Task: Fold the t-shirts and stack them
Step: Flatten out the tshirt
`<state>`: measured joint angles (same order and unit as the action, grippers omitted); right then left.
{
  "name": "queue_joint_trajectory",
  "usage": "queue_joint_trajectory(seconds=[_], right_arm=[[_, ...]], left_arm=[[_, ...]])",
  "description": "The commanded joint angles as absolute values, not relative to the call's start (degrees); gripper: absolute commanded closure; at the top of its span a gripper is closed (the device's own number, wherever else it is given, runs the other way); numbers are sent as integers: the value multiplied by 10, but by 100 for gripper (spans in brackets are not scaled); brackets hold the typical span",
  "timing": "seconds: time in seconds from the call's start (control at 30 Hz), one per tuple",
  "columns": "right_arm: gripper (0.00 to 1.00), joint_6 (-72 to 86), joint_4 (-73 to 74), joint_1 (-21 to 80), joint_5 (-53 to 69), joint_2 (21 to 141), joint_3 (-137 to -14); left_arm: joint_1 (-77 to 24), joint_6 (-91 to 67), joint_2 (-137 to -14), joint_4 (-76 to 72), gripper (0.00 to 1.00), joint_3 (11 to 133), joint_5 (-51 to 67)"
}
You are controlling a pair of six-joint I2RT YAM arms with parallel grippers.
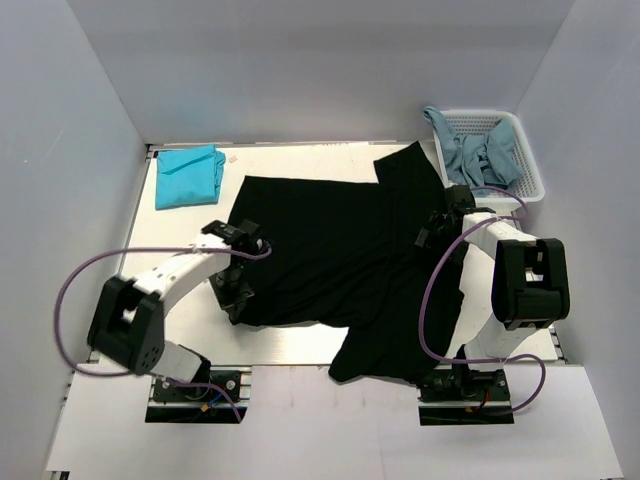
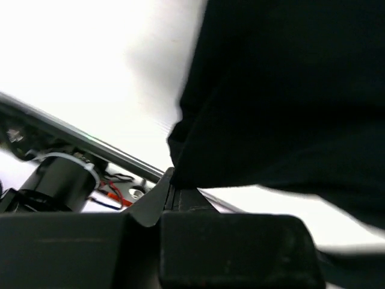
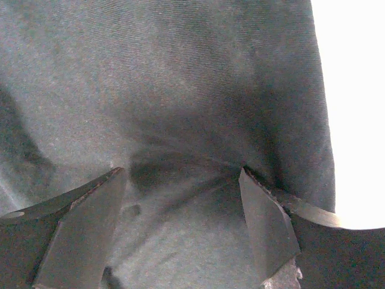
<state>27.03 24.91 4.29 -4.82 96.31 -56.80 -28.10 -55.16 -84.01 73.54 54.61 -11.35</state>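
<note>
At the far left corner of the white table (image 1: 290, 345) lies a folded teal cloth t-shirt (image 1: 190, 176), well apart from both arms. Nearer the front, the left gripper (image 2: 172, 189) points down at the left edge of the large black cloth t-shirt (image 1: 330, 250). Its wrist view shows the jaws pressed together with a fold of that black fabric pinched between them, just above the bright tabletop. The large black cloth t-shirt is spread across the middle of the table, mostly flat. One sleeve reaches toward the far right, and a rumpled part hangs over the near edge between the two arm bases. On its right side the right gripper (image 3: 180, 174) is held low over the fabric with its fingers spread wide. Dark cloth fills the gap between them and puckers there, but nothing is clamped. At the far right corner stands a white plastic mesh basket (image 1: 530, 160), with crumpled greyish-blue cloth t-shirts (image 1: 480, 155) heaped inside and draped over its left rim.
</note>
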Motion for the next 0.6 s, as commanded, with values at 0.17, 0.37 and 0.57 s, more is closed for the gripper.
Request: queue_joint_trajectory(seconds=[0.17,0.37,0.57], right_arm=[[20,277,298,14,-77,981,-561],[20,273,301,8,-57,1001,-570],[14,266,293,8,-62,981,-563]], left_arm=[[-272,-474,-670,809,100,524,6],[-279,-388,-602,809,100,465,138],[-279,-401,-635,809,29,468,127]])
